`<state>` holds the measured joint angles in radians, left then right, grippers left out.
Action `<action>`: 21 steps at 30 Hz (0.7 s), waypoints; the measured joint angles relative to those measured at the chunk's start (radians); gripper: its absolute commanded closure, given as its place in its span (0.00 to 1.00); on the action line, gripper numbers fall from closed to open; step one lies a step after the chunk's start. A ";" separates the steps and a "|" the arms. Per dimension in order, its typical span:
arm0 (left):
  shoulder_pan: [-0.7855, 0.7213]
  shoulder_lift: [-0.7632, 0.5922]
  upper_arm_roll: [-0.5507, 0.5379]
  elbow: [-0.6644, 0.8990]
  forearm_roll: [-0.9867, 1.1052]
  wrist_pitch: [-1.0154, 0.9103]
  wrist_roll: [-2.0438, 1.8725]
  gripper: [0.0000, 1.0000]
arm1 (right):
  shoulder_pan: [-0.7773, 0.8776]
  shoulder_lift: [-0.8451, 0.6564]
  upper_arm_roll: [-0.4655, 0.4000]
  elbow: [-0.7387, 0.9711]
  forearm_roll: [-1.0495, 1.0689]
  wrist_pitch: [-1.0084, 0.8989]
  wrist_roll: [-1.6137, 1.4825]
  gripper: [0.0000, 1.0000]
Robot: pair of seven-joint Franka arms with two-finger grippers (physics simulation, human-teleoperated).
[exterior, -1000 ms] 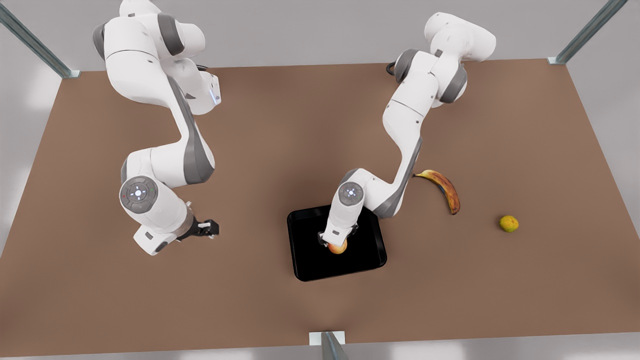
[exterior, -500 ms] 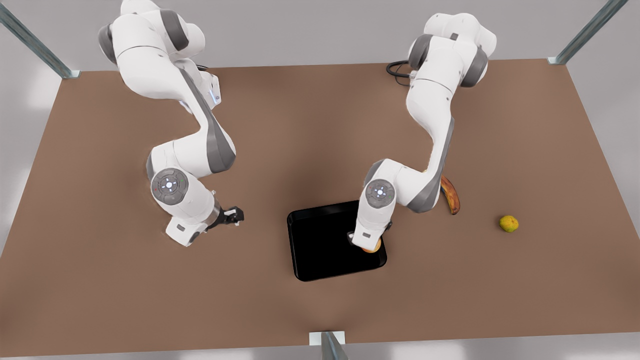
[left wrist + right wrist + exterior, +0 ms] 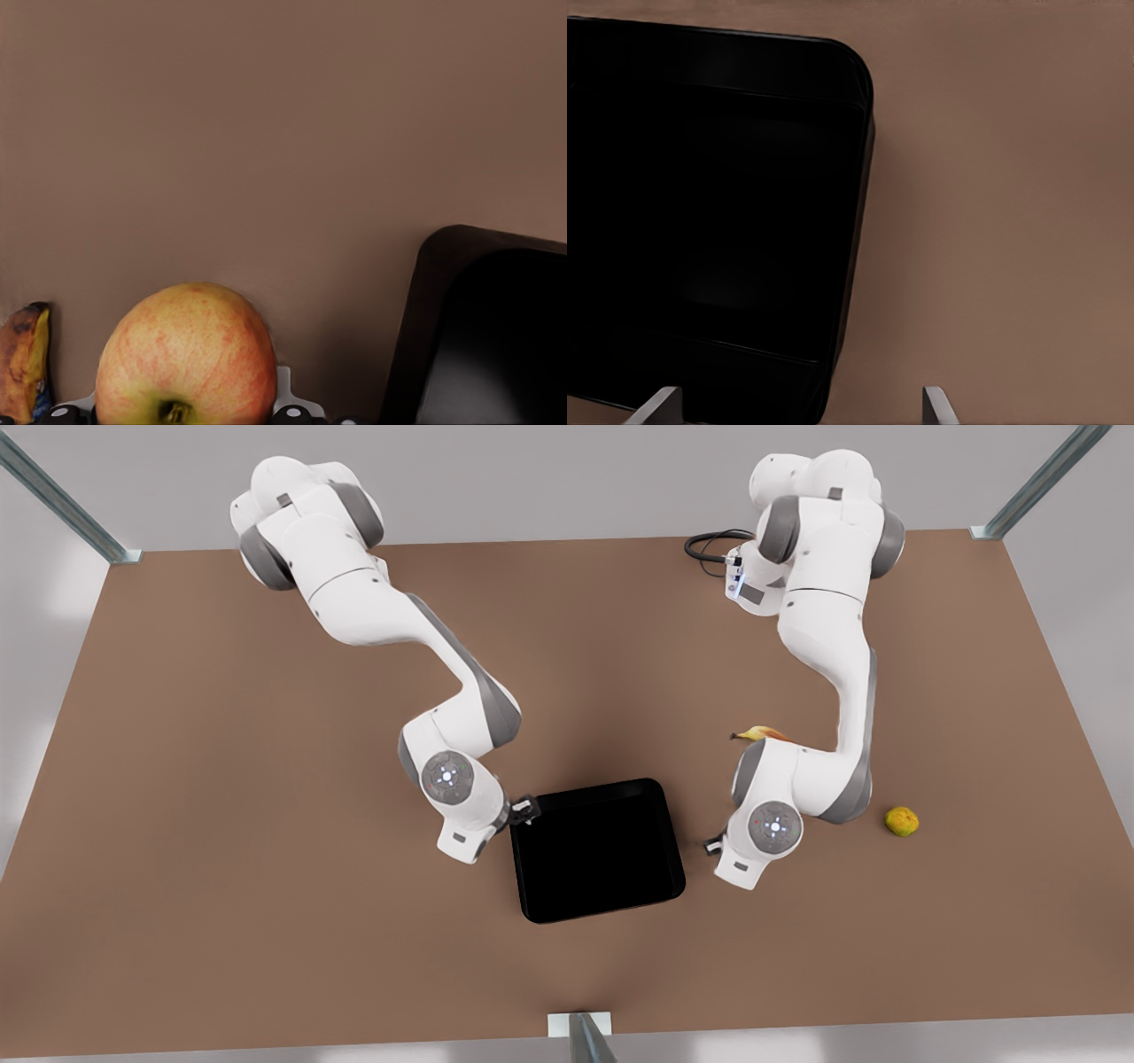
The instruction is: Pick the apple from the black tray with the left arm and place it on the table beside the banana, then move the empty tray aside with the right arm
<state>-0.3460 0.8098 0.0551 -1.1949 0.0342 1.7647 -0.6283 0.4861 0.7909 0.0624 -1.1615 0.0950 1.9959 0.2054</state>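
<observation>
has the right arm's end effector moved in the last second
Yes. The right end effector has swung toward the front view's right, from open table to the black tray's near corner.

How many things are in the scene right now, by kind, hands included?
Fruit: 3 (apple, banana, citrus)
Tray: 1, with nothing in it
Hands: 2 (left hand gripping the apple between tray and banana; right hand open at the tray's corner)
Total: 6
</observation>
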 measured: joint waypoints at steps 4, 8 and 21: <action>0.044 0.045 0.000 -0.002 0.003 -0.003 0.075 0.32 | 0.000 0.047 -0.009 0.039 -0.003 0.041 0.012 0.00; 0.060 0.091 0.001 -0.002 0.005 0.022 0.139 0.31 | 0.013 0.077 -0.009 0.041 -0.011 0.070 0.024 0.00; 0.026 -0.104 -0.008 0.091 -0.004 -0.079 0.277 0.00 | 0.028 0.167 -0.007 0.041 -0.042 0.125 0.038 0.12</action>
<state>-0.3202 0.7055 0.0467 -1.1039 0.0305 1.6854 -0.3508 0.5139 0.9577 0.0553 -1.1204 0.0534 2.1207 0.2433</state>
